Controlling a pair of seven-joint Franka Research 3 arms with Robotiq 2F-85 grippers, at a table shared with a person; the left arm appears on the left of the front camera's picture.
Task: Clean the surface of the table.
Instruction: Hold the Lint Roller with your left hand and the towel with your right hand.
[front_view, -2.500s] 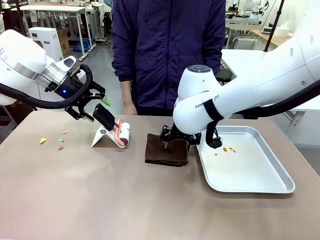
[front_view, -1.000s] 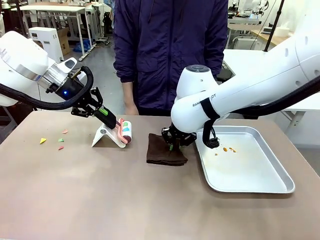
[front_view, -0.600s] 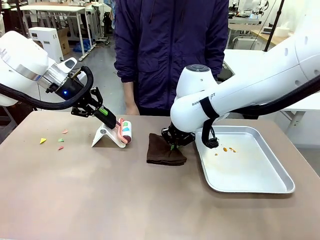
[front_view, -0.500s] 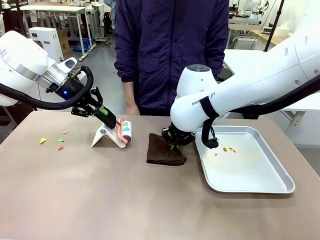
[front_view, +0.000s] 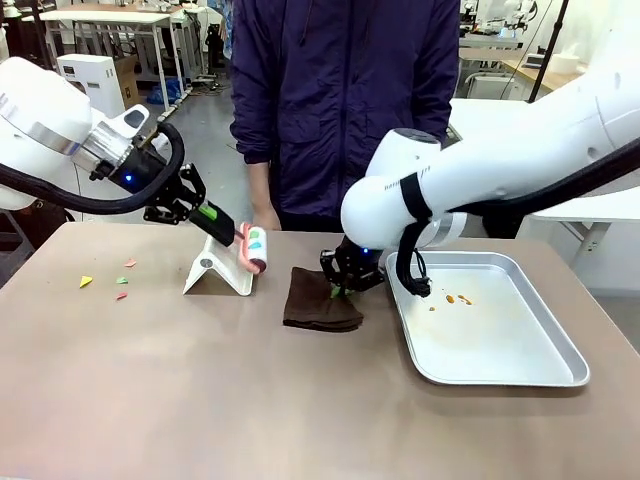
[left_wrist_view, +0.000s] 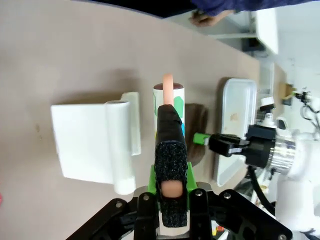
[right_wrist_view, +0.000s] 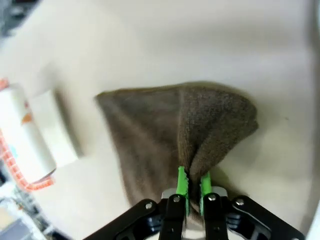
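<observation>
clamping the lint roller (front_view: 254, 247), left gripper (front_view: 210, 214) is hovering above its stand (front_view: 213, 277); scraps (front_view: 120, 281) are lying further left on the table (front_view: 250, 400), nearer this arm. right gripper (front_view: 338, 290) is pinching the cloth (front_view: 310, 311).

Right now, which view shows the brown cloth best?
The right wrist view: the cloth close up, a fold pinched between the fingers. The front view hides part behind the arm; the left wrist view, a dark strip.
</observation>
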